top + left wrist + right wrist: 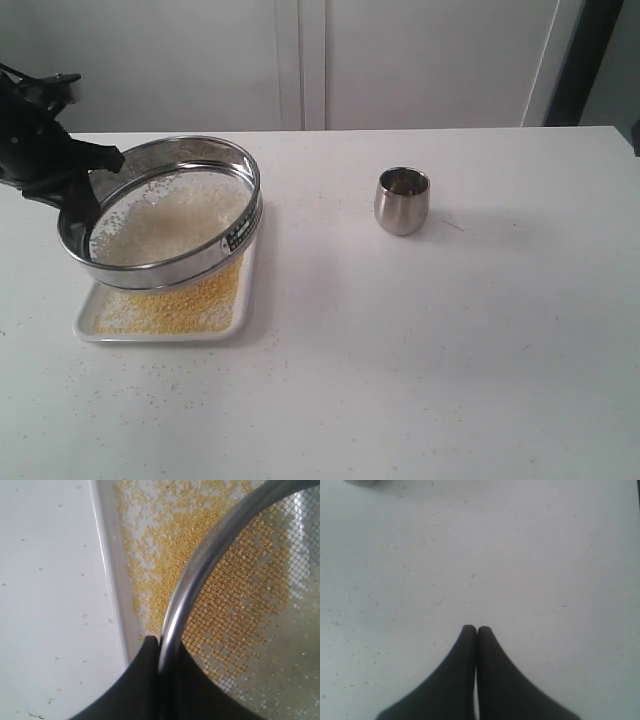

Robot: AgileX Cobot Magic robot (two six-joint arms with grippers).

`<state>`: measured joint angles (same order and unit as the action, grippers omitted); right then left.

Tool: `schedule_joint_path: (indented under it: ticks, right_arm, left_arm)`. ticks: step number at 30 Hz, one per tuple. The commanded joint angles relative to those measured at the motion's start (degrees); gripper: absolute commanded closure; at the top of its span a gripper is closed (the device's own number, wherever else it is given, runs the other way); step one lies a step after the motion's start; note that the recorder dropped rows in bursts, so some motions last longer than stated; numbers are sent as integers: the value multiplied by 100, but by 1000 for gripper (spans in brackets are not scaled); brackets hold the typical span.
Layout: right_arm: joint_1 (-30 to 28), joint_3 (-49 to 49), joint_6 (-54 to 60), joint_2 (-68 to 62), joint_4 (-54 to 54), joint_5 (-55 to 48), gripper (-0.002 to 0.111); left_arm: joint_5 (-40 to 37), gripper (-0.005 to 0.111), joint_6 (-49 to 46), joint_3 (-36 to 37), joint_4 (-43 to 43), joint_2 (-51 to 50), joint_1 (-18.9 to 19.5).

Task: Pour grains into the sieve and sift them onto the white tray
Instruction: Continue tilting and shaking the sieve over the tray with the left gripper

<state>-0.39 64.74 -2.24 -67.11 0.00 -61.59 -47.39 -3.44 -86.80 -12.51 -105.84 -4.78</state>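
The steel sieve (170, 215) hangs tilted above the white tray (248, 300), its right side raised. My left gripper (78, 210) is shut on the sieve's left rim (210, 555); the black fingers (142, 670) pinch the steel wall from both sides. Whitish rice-like grains (165, 215) lie inside on the mesh. Golden-yellow grains (180, 305) cover the tray floor, and the left wrist view shows these fine grains (160, 535) beside and beneath the mesh (250, 590). My right gripper (476, 629) is shut and empty over bare table; it does not show in the exterior view.
A small steel cup (402, 200) stands upright on the white table (450, 350), to the right of the tray. Stray grains speckle the table in front of the tray (150, 375). A white wall lies behind the table's far edge.
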Motion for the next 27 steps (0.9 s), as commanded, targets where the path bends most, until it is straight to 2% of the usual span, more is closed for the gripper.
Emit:
schedule_joint_path:
  ticks: [1,5,14,23,27]
  right_arm:
    - [-28,-20,0,18,0,52,108]
    - [-28,-20,0,18,0,52,108]
    - [-28,-20,0,18,0,52,108]
    - [-28,-20,0,18,0,52,108]
    - [-28,-20,0,18,0,52,108]
  left_arm:
    - [-223,107,201,-1,-108,362,-107]
    - [-234,107,482,-1,106,487,-213]
    - [-304,107,1308,-1,1335,654,-589]
    - [-376,107,1230,-1,1073,643,-601]
    - [-387,107,999,-1,953,643,-785]
